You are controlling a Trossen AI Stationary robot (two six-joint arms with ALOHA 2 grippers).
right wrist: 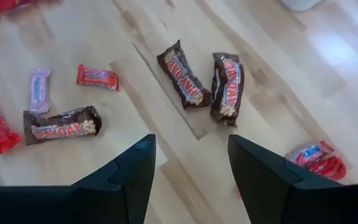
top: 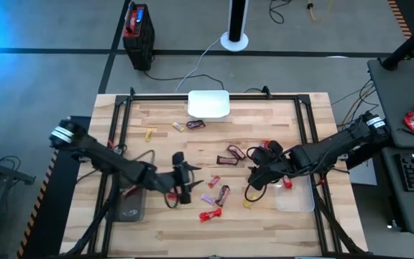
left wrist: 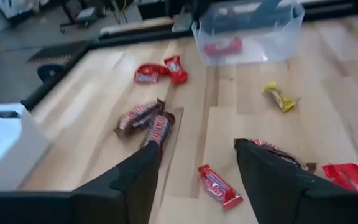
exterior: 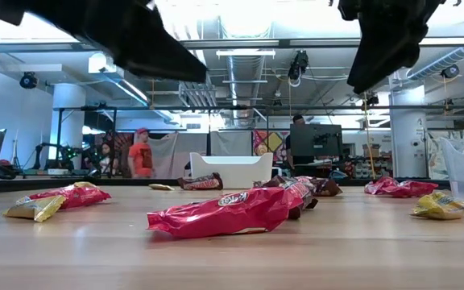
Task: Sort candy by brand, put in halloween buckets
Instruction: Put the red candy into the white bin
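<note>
Wrapped candy lies scattered on the wooden table: brown bars [right wrist: 182, 81] [right wrist: 227, 84] [right wrist: 61, 124], red ones [left wrist: 219, 185] [top: 208, 214], a purple one [right wrist: 39, 90] and several yellow ones [left wrist: 280, 96]. The white bucket [top: 208, 104] stands at the far edge, the dark grey bucket [top: 128, 206] near left, and the clear bucket [left wrist: 247, 31], holding a red candy, near right. My left gripper [top: 189, 180] hovers open over the table's middle, above a small red candy. My right gripper [top: 256, 173] hovers open right of centre, above two brown bars.
A black-and-red box [top: 139, 32] and a white post [top: 235, 29] stand on the floor beyond the table. A black frame [top: 214, 96] runs around the tabletop. People stand far off in the room [exterior: 141, 153]. A large red candy [exterior: 224, 213] lies near the front.
</note>
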